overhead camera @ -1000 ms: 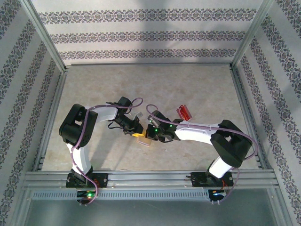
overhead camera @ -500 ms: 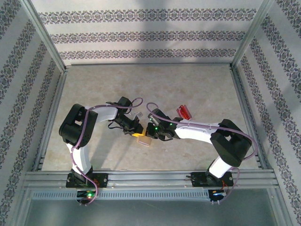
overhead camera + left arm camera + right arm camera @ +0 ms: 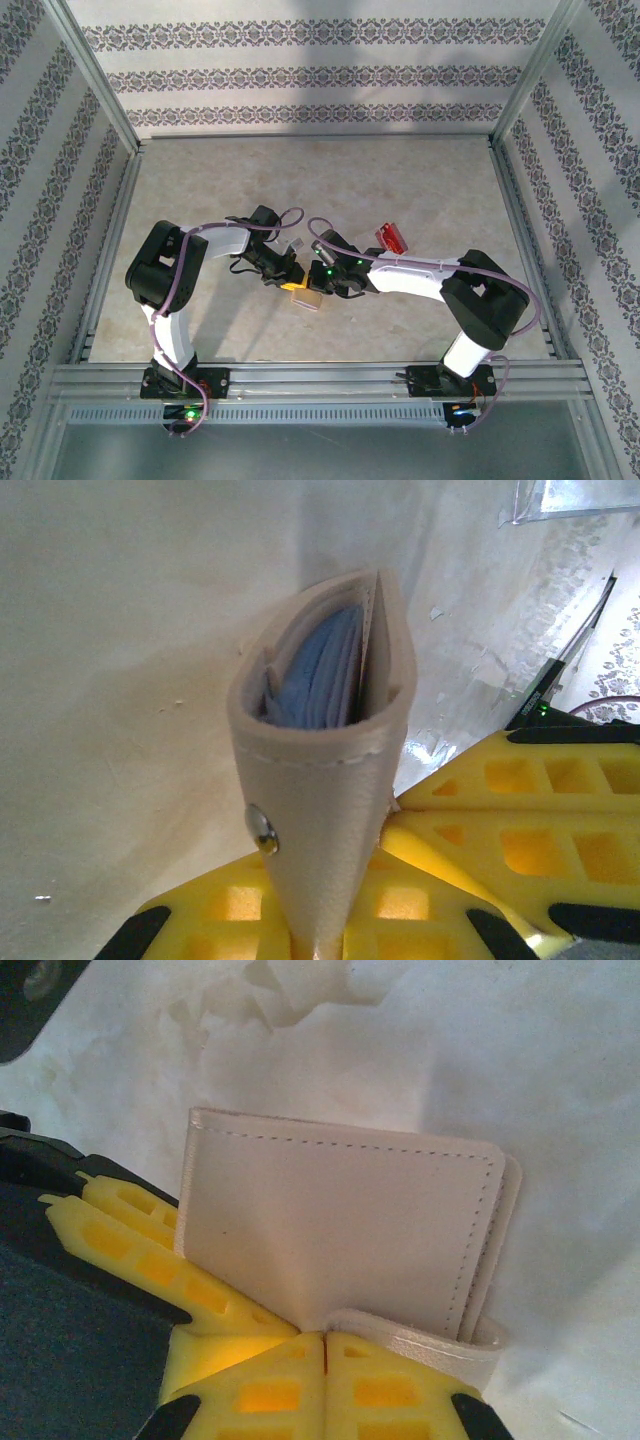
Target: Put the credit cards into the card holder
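The tan card holder (image 3: 311, 299) hangs between both grippers at the table's middle. In the left wrist view the card holder (image 3: 325, 780) stands on edge, its pale blue-grey pockets gaping and a snap button (image 3: 262, 830) on its side. My left gripper (image 3: 320, 925) is shut on its lower end. In the right wrist view my right gripper (image 3: 325, 1348) is shut, pinching the card holder (image 3: 340, 1230) where its tab (image 3: 440, 1345) curls out. The red credit cards (image 3: 390, 238) lie on the table behind the right arm. From above, the left gripper (image 3: 289, 279) and right gripper (image 3: 323, 285) nearly touch.
A clear plastic piece (image 3: 297, 245) lies just behind the grippers. Metal frame rails (image 3: 320, 378) run along the near edge and the sides, with patterned walls beyond. The left gripper's yellow fingers (image 3: 130, 1250) crowd the card holder's left side in the right wrist view.
The right arm's elbow and forearm have shifted slightly to the left. Both grips and the card holder stay where they were.
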You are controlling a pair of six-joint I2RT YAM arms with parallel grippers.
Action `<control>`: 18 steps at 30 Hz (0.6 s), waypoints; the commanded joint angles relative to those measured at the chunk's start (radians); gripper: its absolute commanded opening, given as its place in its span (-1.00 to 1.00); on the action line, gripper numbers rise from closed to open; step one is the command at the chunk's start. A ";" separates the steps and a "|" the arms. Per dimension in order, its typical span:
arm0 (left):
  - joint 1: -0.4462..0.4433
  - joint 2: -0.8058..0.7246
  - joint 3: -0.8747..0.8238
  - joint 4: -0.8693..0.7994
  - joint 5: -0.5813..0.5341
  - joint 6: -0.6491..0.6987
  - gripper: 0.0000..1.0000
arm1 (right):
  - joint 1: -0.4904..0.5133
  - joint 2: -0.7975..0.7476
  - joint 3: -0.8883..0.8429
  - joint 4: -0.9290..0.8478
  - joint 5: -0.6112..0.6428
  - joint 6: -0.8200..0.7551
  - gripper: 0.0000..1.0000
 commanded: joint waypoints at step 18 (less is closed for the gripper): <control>-0.019 0.025 0.001 -0.014 -0.069 0.012 -0.87 | -0.003 0.018 0.022 -0.006 -0.020 -0.008 -1.00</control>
